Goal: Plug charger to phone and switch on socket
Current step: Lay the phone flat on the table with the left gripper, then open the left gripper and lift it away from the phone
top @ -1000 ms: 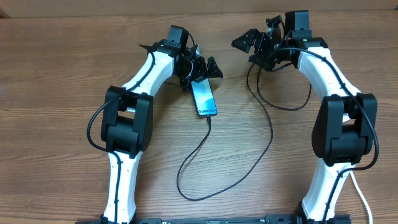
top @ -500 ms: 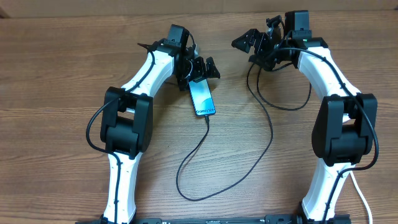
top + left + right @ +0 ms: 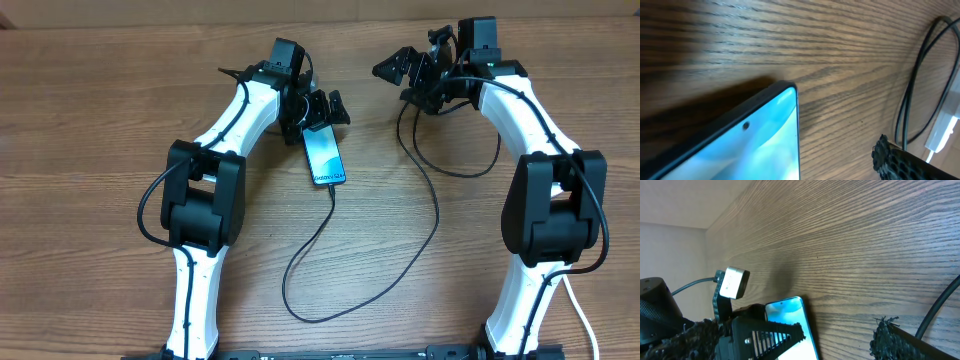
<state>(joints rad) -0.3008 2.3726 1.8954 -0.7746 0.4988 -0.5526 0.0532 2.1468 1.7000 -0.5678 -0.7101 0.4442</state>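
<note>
Since a second ago the left pincer (image 3: 315, 116) has slid a touch away from the right pincer (image 3: 397, 80), and the phone (image 3: 324, 158) has shifted the same way with it, while the right pincer and the long loop of the charger (image 3: 436, 218) lie as they did. Spread as wide as it goes, the left pincer grips nothing. Tilted on the wooden table (image 3: 100, 120), the phone lies screen up and glowing blue-teal, its camera end raised off the wood over one of the two open fingers and the rest of its body stretching away from the pincer toward the arm bases. From the left wrist view a corner of that end, with the small camera dot, fills the lower left, and one dark fingertip shows at the lower right, apart from the phone's edge; whether the other finger touches the phone cannot be told. At the end of the phone farthest from the left pincer the thin black cable meets its edge, then runs off in a wide loop across the table and climbs back to just beneath the right pincer. That right pincer is likewise wide open and empty, well apart from the phone, with the cable passing near one of its fingertips; where the cable ends under it is hidden
</note>
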